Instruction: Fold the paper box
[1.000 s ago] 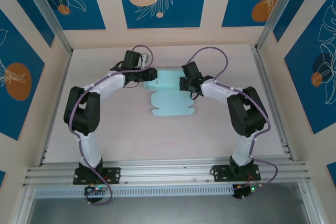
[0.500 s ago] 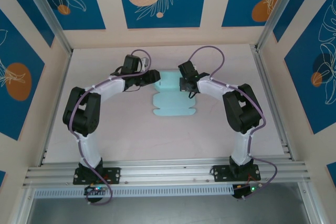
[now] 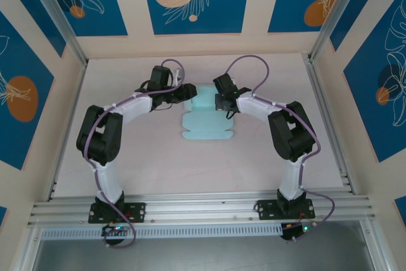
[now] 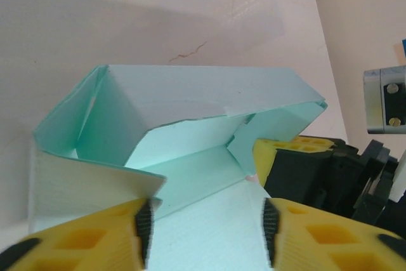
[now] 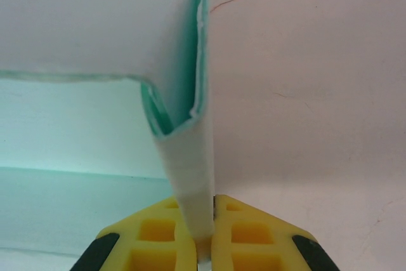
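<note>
the paper box (image 3: 206, 122) sits at mid-table towards the far side, between the two grippers. its near part lies flat on the table (image 3: 158, 157) as a sheet with rounded tabs. its far part is raised into walls, and in the top view the arm ends cover the left and right edges of that part, so the folds cannot be read there.

left gripper (image 3: 189, 91) – at the box's far-left corner. in the left wrist view its fingers (image 4: 143, 220) stand apart, jaws open, with the flat sheet running between them. a pale flap stands upright just in front of the left finger, and whether it touches the pad cannot be told. the bottom edge of the frame cuts off the finger bases. beyond them the box (image 4: 209, 96) shows a far wall, a folded left end and a right end turned inward. the right gripper (image 4: 304, 163) hides part of that right end.

right gripper (image 3: 219, 101) – at the box's far-right corner. in the right wrist view the gripper (image 5: 204, 220) is closed on a doubled upright wall of the box (image 5: 95, 23), with the card pinched between the yellow pads. the wall's lower edge is hidden between the pads. the box is cut off at the left and bottom of that frame.
</note>
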Action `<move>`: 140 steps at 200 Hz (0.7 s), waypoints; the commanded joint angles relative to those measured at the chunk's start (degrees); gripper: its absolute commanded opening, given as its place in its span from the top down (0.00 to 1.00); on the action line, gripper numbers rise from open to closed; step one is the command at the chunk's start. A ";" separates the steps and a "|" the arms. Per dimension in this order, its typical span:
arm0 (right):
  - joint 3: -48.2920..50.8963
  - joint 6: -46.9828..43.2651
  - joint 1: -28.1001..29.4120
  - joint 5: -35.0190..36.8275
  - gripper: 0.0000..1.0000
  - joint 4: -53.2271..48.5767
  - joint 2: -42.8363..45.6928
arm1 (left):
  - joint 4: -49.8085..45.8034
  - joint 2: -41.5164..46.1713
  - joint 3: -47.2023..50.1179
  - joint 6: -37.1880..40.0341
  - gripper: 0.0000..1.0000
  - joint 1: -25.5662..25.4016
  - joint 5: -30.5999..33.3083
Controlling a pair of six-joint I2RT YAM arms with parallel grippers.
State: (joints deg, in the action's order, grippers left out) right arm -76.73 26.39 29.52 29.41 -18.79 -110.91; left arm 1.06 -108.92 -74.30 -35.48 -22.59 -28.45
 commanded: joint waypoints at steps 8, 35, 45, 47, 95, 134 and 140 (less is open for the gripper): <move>-1.65 0.77 0.31 -0.54 1.00 0.24 -1.48 | -7.18 4.35 -1.81 8.37 0.39 -0.29 1.78; -1.52 0.59 0.19 -0.60 1.00 0.32 -1.39 | -13.41 9.60 -0.93 15.83 0.36 1.52 7.30; -1.47 0.59 0.19 -0.67 1.00 0.39 -1.35 | -12.33 11.55 1.33 15.19 0.36 3.54 8.30; -1.49 0.63 0.21 -0.62 1.00 0.41 -1.33 | -11.83 11.87 1.96 14.77 0.36 3.90 8.31; -1.24 0.64 0.39 -1.51 1.00 0.58 -0.97 | -2.31 14.40 11.83 9.83 0.31 12.83 6.95; -1.31 0.36 0.41 -1.75 1.00 0.58 -0.46 | 11.17 6.98 12.80 10.13 0.01 13.05 -8.69; -1.32 0.33 0.37 -1.78 1.00 0.56 -0.44 | 13.43 5.76 12.78 9.58 0.00 13.00 -10.85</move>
State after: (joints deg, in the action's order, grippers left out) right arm -76.77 26.37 29.52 28.25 -18.72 -111.57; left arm 3.14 -98.76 -61.93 -25.21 -9.04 -27.24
